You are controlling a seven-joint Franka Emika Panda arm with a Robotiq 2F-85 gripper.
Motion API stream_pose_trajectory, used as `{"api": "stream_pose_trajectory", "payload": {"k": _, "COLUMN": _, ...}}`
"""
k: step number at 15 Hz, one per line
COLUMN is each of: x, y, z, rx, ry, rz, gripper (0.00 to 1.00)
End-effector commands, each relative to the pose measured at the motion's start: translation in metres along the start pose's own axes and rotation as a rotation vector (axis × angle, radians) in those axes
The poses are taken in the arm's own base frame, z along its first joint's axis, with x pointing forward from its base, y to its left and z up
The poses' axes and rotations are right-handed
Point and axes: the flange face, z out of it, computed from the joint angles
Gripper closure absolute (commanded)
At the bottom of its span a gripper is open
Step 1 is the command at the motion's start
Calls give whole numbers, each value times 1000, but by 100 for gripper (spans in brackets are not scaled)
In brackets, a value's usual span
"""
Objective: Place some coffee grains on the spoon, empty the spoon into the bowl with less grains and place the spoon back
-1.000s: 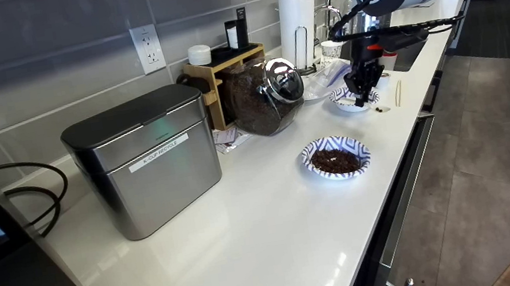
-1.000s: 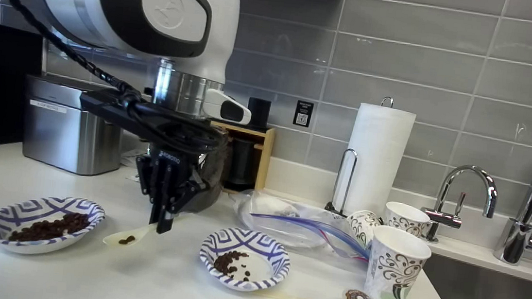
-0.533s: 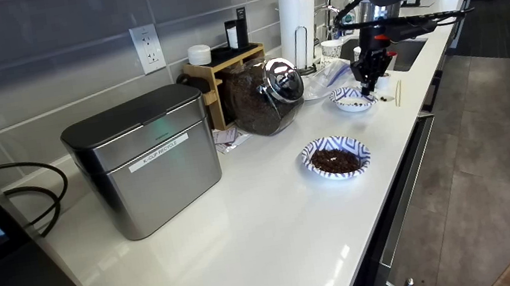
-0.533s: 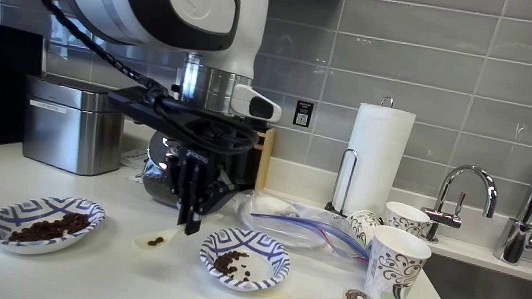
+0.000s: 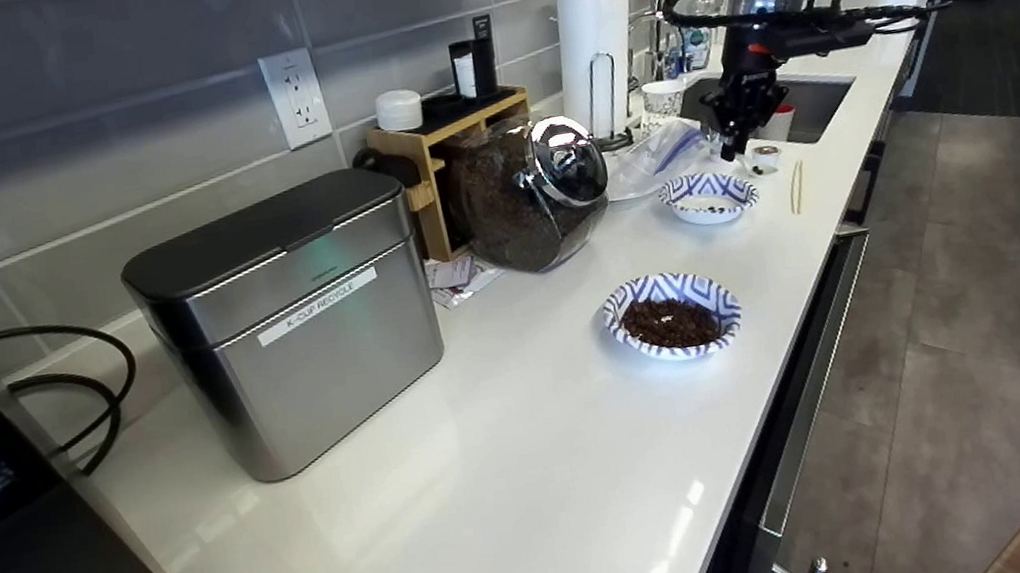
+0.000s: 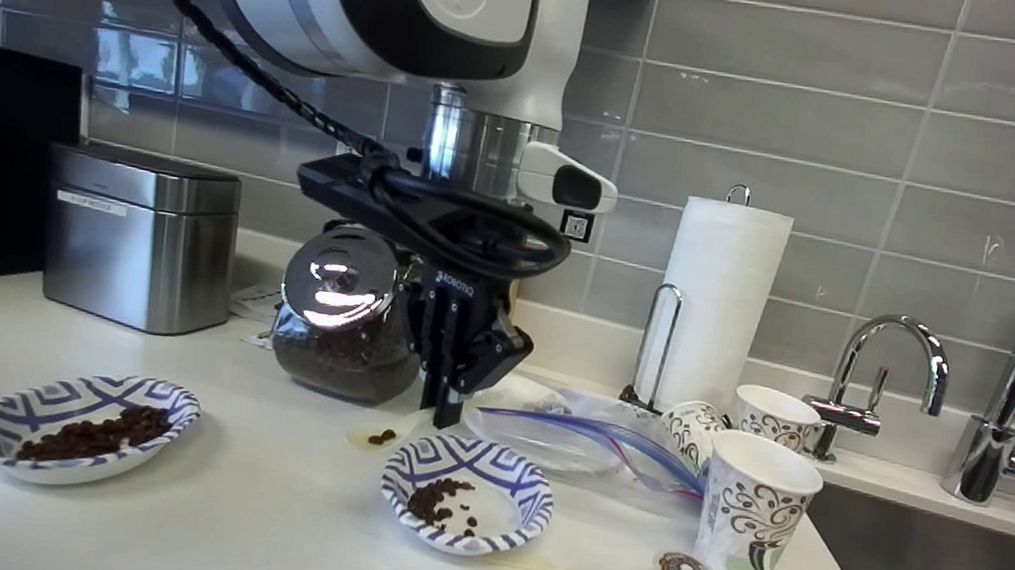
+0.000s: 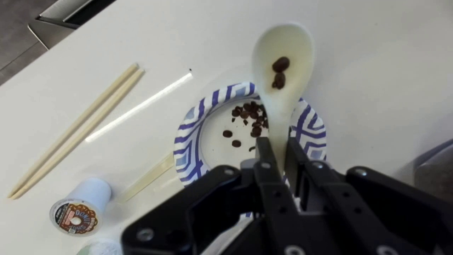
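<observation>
Wrist view: spoon point(image 7: 278, 102) between fingers point(image 7: 263, 152)

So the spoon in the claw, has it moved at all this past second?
Yes. In an exterior view, the spoon has shifted rightward and slightly up in the picture, and is now farther right of the bin.

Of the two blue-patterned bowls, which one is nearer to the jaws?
The emptier bowl, with fewer coffee grains: the wrist view shows it behind the held spoon. The fuller bowl stands farther away in both exterior views.
</observation>
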Motion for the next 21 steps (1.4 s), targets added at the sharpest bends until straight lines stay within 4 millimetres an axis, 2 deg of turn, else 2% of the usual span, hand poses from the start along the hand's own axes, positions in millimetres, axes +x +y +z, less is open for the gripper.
{"api": "stream_pose_trajectory", "payload": {"k": 1, "x": 14, "y": -4, "z": 1, "rx": 20, "ry": 88, "rz": 90, "gripper": 97}}
{"api": "stream_pose_trajectory", "payload": {"k": 6, "x": 22, "y": -1, "z": 1, "rx": 21, "ry": 246, "rz": 155, "gripper": 97}}
{"api": "stream_pose_trajectory", "payload": {"k": 13, "x": 6, "y": 14, "z": 2, "rx": 13, "ry": 479, "rz": 199, "gripper": 97}}
{"api": "stream_pose_trajectory", "payload": {"k": 21, "x": -5, "y": 53, "z": 0, "rx": -20, "ry": 657, "rz": 230, "gripper": 97}}
